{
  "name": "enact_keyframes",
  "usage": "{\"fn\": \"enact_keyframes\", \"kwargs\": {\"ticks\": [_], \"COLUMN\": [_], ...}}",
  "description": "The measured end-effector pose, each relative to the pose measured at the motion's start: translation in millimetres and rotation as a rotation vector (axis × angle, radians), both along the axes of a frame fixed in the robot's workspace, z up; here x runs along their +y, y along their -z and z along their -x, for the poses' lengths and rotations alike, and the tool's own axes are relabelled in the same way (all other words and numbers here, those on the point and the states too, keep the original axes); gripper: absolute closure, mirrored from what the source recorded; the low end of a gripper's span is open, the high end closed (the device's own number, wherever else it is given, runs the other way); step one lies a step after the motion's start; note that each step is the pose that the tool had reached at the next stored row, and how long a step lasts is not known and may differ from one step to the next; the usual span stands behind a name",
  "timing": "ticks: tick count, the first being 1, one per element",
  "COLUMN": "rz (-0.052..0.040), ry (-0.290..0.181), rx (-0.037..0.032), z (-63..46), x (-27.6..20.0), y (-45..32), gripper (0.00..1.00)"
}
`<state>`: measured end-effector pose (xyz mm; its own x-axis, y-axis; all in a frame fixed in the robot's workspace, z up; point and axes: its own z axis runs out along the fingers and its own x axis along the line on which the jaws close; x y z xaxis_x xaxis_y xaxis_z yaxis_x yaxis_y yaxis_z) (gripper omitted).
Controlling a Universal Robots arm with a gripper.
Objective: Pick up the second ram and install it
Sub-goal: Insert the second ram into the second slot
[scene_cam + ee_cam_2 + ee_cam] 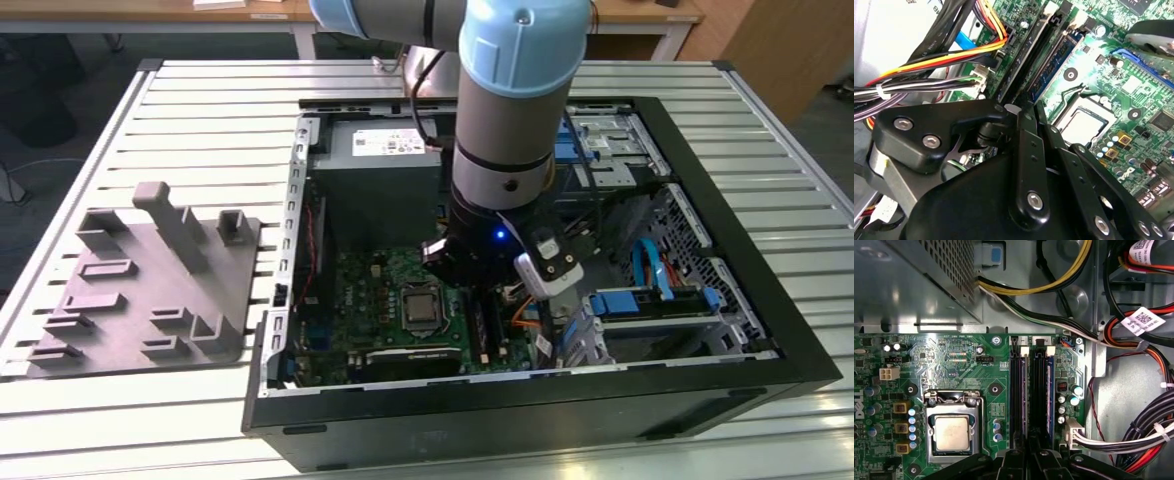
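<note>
Reaching down into the open case, the claw in the second wrist view looked clenched on the second ram, its matte black fingers drawn close around one end. That thin, dark, flat strip ran along a black slot, the farther of two strips from the square silver processor socket. A blue-tinted module lay between it and the socket, on the glossy green motherboard.

In the first wrist view the slots ran as long parallel black channels beside the socket, with small white latches at their far ends.

In the exterior view the grey plastic fixture, blocky and matte, stood well away from the socket, on the ribbed metal worktop.

Judging from this, a strip tilted off the slot line could bind or bend under pressure. Latches left closed could block seating. The soft bundled cables, on the strip's far side from the socket, could snag the claw.
</note>
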<state>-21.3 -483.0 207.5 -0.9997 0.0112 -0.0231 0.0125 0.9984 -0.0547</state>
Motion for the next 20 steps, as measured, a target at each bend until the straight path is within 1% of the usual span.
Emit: {"fn": "enact_keyframes", "kwargs": {"ticks": [3,8,15,20], "rz": [0.0011,0.0018,0.0016,0.0019], "ry": [0.000,0.000,-0.001,-0.003], "rx": [0.0004,0.0005,0.0006,0.0008], "z": [0.0,0.1,0.0,0.0], "x": [-0.1,-0.2,0.2,1.5], "y": [-2.3,-2.6,-1.9,-0.7], "gripper": [0.86,0.86,0.86,0.86]}}
